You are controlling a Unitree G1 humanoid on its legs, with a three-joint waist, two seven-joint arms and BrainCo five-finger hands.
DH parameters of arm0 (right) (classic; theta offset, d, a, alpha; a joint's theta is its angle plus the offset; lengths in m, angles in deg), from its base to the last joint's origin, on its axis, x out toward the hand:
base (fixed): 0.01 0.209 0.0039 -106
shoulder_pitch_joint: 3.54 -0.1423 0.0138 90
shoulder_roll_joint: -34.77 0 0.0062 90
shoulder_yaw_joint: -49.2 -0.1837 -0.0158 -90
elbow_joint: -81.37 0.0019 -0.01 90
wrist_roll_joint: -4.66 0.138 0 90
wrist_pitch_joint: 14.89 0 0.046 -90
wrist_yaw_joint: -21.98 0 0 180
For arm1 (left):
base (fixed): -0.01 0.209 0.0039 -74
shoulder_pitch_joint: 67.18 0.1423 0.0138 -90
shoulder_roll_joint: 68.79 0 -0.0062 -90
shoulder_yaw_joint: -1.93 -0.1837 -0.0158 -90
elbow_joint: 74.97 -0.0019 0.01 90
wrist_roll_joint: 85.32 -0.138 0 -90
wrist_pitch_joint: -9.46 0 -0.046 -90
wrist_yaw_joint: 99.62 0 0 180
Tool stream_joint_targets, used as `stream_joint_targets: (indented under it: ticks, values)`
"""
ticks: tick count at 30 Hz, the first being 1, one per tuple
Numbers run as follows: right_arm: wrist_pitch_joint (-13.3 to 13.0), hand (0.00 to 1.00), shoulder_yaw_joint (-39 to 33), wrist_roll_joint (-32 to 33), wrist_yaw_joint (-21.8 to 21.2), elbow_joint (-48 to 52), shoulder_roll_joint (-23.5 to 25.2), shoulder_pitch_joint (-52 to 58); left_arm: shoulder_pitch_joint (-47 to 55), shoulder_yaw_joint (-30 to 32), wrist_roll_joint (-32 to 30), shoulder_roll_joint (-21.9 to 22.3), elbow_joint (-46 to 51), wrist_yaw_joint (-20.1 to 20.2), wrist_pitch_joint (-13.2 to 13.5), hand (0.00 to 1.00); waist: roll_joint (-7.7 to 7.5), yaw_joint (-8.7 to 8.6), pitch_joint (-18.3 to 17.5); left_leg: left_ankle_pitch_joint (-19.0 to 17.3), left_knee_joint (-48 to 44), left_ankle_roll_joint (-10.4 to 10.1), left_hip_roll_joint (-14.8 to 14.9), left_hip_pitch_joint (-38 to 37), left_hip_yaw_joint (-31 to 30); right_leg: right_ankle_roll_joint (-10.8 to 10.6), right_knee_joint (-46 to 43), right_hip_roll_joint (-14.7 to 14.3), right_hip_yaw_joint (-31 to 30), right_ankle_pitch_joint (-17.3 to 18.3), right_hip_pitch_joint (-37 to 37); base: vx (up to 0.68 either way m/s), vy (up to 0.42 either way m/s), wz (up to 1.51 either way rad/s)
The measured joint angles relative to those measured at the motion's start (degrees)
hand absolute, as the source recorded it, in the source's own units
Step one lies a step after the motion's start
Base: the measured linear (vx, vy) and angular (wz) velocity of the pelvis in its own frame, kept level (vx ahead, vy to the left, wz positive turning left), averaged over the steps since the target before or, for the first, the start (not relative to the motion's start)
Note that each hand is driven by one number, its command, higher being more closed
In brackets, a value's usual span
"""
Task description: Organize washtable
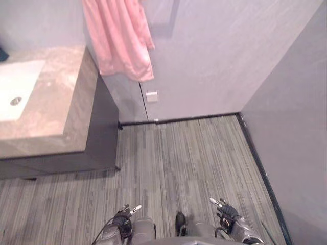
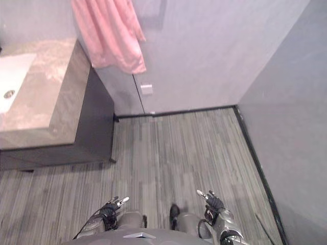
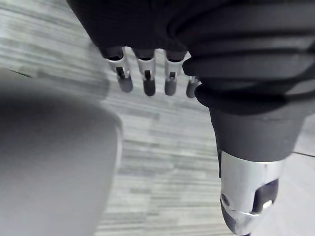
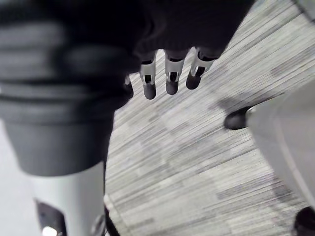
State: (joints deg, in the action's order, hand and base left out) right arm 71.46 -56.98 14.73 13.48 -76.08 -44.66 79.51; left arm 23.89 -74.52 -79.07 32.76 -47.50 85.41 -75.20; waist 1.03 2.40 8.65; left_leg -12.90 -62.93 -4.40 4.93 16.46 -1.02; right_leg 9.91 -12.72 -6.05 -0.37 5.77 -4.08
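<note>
The washtable [image 1: 56, 102] has a marbled stone top on a dark cabinet and stands at the far left, with a white sink [image 1: 15, 87] set into it. A pink towel [image 1: 120, 38] hangs on the wall just past the counter's right end. My left hand [image 1: 124, 217] hangs low at the bottom, fingers [image 3: 147, 78] relaxed and holding nothing. My right hand [image 1: 226, 212] hangs low at the bottom right, its fingers [image 4: 170, 73] also straight and empty. Both hands are over the floor, well short of the washtable.
A striped grey floor [image 1: 189, 153] spreads between me and the grey wall. A small white socket plate [image 1: 152, 96] sits low on that wall. Another grey wall [image 1: 296, 127] closes the right side, with a dark skirting along its foot.
</note>
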Motion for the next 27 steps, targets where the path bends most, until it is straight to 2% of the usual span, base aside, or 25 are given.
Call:
stream_joint_targets:
  ticks: [2, 3, 4, 5, 6, 7, 8, 9, 10, 11, 12, 13, 14, 15, 16, 18, 19, 20, 21, 22, 23, 24, 25, 27]
  values:
    - [-0.14, 0.00, 0.56, -0.01, 0.08, 0.10, -0.50, -1.81, -0.03, 0.14, 0.03, -0.44, 0.77, -0.16, 0.43, 0.00, 0.10, 0.73, 0.76, -1.94, 4.94, 0.65, 0.13, 5.22, 3.09, -2.79, 1.57, 1.37, -0.98, 2.97, 3.96, 0.40, -0.036, -0.28]
    - [-0.10, 0.00, 0.50, 0.00, 0.41, 0.19, -0.70, -2.42, 0.04, 0.82, 0.04, -0.15, 0.71, -0.44, 0.72, 0.00, 0.07, 1.09, 1.12, -2.49, 12.29, 0.74, 0.27, 7.36, 4.79, -4.63, 2.25, 2.47, -1.21, 4.99, 6.01, 0.34, 0.000, -0.15]
    - [-0.15, 0.00, 0.47, 0.01, 0.56, 0.30, -0.81, -2.41, 0.04, 1.46, 0.03, -0.02, 0.65, -0.63, 0.88, 0.00, 0.07, 1.24, 1.27, -2.37, 17.63, 0.55, 0.13, 7.70, 5.70, -5.28, 2.34, 3.12, -1.40, 5.83, 7.04, 0.31, 0.047, -0.14]
    - [-0.17, 0.00, 0.39, 0.01, 0.75, 0.44, -0.94, -2.07, 0.41, 2.22, 0.03, -0.02, -0.20, -0.91, 1.05, 0.00, 0.26, 1.21, 1.12, -0.77, 30.77, -0.62, -0.96, 6.65, 6.50, -6.72, 2.82, 4.58, -1.71, 7.25, 9.23, 0.12, 0.070, -0.17]
    - [-0.50, 0.00, 0.85, 0.00, 0.95, 0.58, -1.93, -0.56, 1.56, 1.82, -0.01, 0.30, -0.28, -1.35, 1.08, 0.00, 1.43, 1.33, -0.06, 3.90, 43.26, -0.47, -1.54, 5.45, 6.16, -7.97, 4.08, 4.89, -2.19, 8.15, 10.69, 0.04, 0.122, -0.24]
    - [-0.75, 0.00, 1.15, -0.01, 0.96, 0.59, -2.11, -0.09, 2.02, 1.61, -0.02, 0.31, -0.32, -1.50, 1.12, 0.00, 1.60, 1.54, -0.17, 5.25, 44.79, 0.14, -1.76, 5.50, 6.37, -8.21, 4.14, 5.50, -2.19, 9.70, 11.42, 0.01, 0.206, -0.46]
    - [-0.74, 0.00, 2.42, 0.00, 0.95, 0.57, -2.31, 0.57, 3.55, 1.68, -0.02, 0.53, -1.05, -1.78, 1.04, 0.00, 1.69, 1.57, -0.33, 6.39, 43.45, 2.67, -2.59, 5.60, 7.32, -8.92, 3.35, 6.51, -2.63, 12.78, 13.20, 0.11, 0.240, -0.37]
    - [-0.76, 0.00, 2.48, 0.01, 0.95, 0.57, -2.43, 1.64, 4.30, 1.73, -0.02, 0.62, -1.42, -1.84, 0.96, 0.00, 2.19, 1.42, -0.94, 8.54, 43.64, 4.40, -2.97, 5.36, 7.28, -10.04, 2.67, 6.57, -2.86, 13.44, 13.79, 0.33, 0.259, -0.25]
    - [-0.66, 0.00, 2.41, -0.01, 1.05, 0.03, -2.19, 3.43, 5.33, 1.79, -0.13, 0.00, -2.27, -1.72, 0.94, 0.00, 1.05, 1.28, -2.14, 12.01, 43.39, 5.03, -4.85, 4.68, 7.29, -11.34, -0.52, 7.85, -3.52, 14.20, 13.83, 0.49, 0.249, 0.16]
    - [-0.62, 0.00, 2.04, -0.03, 0.87, -0.33, -1.88, 5.27, 5.29, 0.77, -0.58, -0.92, -2.35, -1.84, 1.02, 0.00, -0.21, 1.12, -3.50, 11.73, 46.19, 5.78, -6.89, 2.83, 7.00, -12.64, -7.02, 9.12, -3.81, 13.39, 10.81, 0.53, 0.216, 0.29]
    - [-0.62, 0.00, 1.76, -0.04, 0.82, -0.44, -1.66, 5.92, 5.02, -0.07, -0.69, -1.38, -2.24, -1.85, 1.07, 0.00, -0.69, 1.09, -3.67, 11.68, 47.61, 6.01, -7.56, 1.71, 6.68, -13.78, -11.35, 9.30, -4.09, 12.42, 9.03, 0.46, 0.200, 0.49]
    - [-0.49, 0.00, 0.03, -0.05, 0.49, -0.76, -0.73, 6.68, 4.27, -0.94, -1.13, -2.22, -2.13, -1.76, 1.06, 0.00, -1.53, 1.08, -3.45, 11.47, 49.95, 6.60, -8.47, -1.12, 5.50, -14.56, -21.58, 8.74, -5.96, 9.49, 5.35, 0.44, 0.140, 0.51]
    - [-0.49, 0.00, -0.80, -0.05, 0.33, -0.83, -0.07, 7.50, 3.65, -2.45, -1.08, -2.71, -2.28, -1.76, 0.99, 0.00, -1.91, 0.64, -3.44, 11.13, 51.68, 7.10, -9.11, -4.39, 4.36, -13.42, -29.01, 8.54, -6.82, 9.86, 2.74, 0.44, 0.112, 0.47]
    - [-0.49, 0.00, -0.80, -0.05, 0.18, -0.82, -0.04, 7.50, 3.46, -2.82, -1.08, -2.82, -2.22, -1.74, 1.00, 0.00, -1.88, 0.50, -3.43, 11.10, 52.61, 7.16, -9.22, -6.17, 3.76, -12.82, -31.06, 8.53, -6.59, 10.51, 1.88, 0.44, 0.076, 0.31]
    - [-0.57, 0.00, -0.43, -0.13, -0.13, -0.68, -0.07, 7.25, 3.15, -3.02, -1.09, -2.64, -1.98, -1.67, 1.07, 0.00, -1.51, 0.39, -3.37, 11.08, 54.91, 7.18, -8.97, -9.98, 3.39, -12.47, -32.18, 8.61, -6.15, 12.19, 0.14, 0.34, 0.042, 0.10]
    - [-0.67, 0.00, 0.03, -0.21, -0.36, -0.63, -0.06, 6.51, 2.49, -3.09, -1.08, -2.24, -1.93, -1.71, 1.17, 0.00, -0.54, -0.13, -3.42, 10.87, 57.91, 7.44, -7.31, -14.21, 3.38, -11.64, -28.05, 8.27, -4.81, 13.15, -3.39, 0.30, 0.011, -0.05]
    - [-0.65, 0.00, 0.29, -0.23, -0.38, -0.61, -0.10, 5.80, 1.53, -3.95, -0.98, -2.26, -2.05, -1.76, 1.15, 0.00, 0.44, -0.18, -2.99, 10.83, 59.19, 7.42, -5.92, -15.75, 3.48, -12.12, -21.49, 7.75, -4.57, 12.86, -5.86, 0.22, -0.027, -0.03]
    - [-0.63, 0.00, 0.54, -0.50, -0.32, -0.51, -0.27, 5.14, 0.78, -4.87, -0.88, -2.42, -1.96, -1.83, 1.27, 0.00, 0.36, -0.39, -3.06, 10.47, 59.99, 6.89, -4.91, -16.23, 3.44, -14.05, -11.69, 7.39, -5.20, 10.95, -7.59, 0.17, -0.039, 0.04]
    - [-0.62, 0.00, 0.89, -0.58, -0.28, -0.53, -0.26, 5.10, 0.69, -5.18, -0.74, -2.54, -1.78, -1.87, 1.44, 0.00, 0.02, -0.73, -3.01, 9.93, 60.38, 6.16, -4.69, -16.54, 3.52, -14.78, -6.11, 7.37, -5.34, 8.68, -7.92, 0.12, -0.090, 0.22]
    - [-0.55, 0.00, 1.40, -0.59, -0.25, -0.76, 0.13, 5.58, 0.73, -5.21, -0.44, -2.82, -1.12, -1.93, 1.71, 0.00, -1.47, -1.20, -2.78, 9.03, 60.80, 5.09, -5.47, -17.19, 3.28, -15.14, 0.95, 8.54, -6.03, -0.28, -7.70, 0.08, -0.126, 0.27]
    - [-0.56, 0.00, 1.85, -0.61, -0.28, -0.75, 0.23, 6.00, 0.95, -5.19, -0.44, -2.84, -1.16, -2.03, 1.72, 0.00, -2.28, -1.39, -3.22, 8.42, 60.77, 4.57, -5.80, -17.46, 2.74, -14.19, 1.16, 8.79, -6.55, -4.19, -7.34, 0.13, -0.230, 0.18]
    - [-0.26, 0.00, 2.17, -0.66, -0.18, -0.91, -0.40, 6.24, 1.76, -4.98, -0.50, -1.48, -1.64, -2.03, 1.66, 0.00, -1.28, -1.22, -3.77, 7.22, 60.77, 3.31, -3.95, -18.81, 2.26, -12.90, 1.54, 7.29, -5.93, -3.58, -6.30, 0.11, -0.182, 0.02]
    - [-0.18, 0.00, 2.15, -0.67, -0.11, -0.91, -0.45, 6.18, 1.86, -4.95, -0.50, -1.27, -1.67, -2.05, 1.65, 0.00, -1.08, -1.19, -3.87, 7.04, 60.85, 3.04, -3.64, -19.01, 2.30, -12.86, 1.97, 7.00, -5.88, -3.59, -6.16, 0.14, -0.201, -0.13]
    - [0.07, 0.00, 2.65, -2.35, 0.02, -0.85, -1.00, 5.81, 2.10, -4.48, -0.47, -0.16, -2.13, -2.11, 1.59, 0.00, 0.30, -1.04, -4.63, 6.50, 61.26, 2.03, -1.74, -18.87, 1.92, -11.68, 4.45, 5.29, -4.95, -4.61, -5.12, 0.09, -0.148, -0.01]
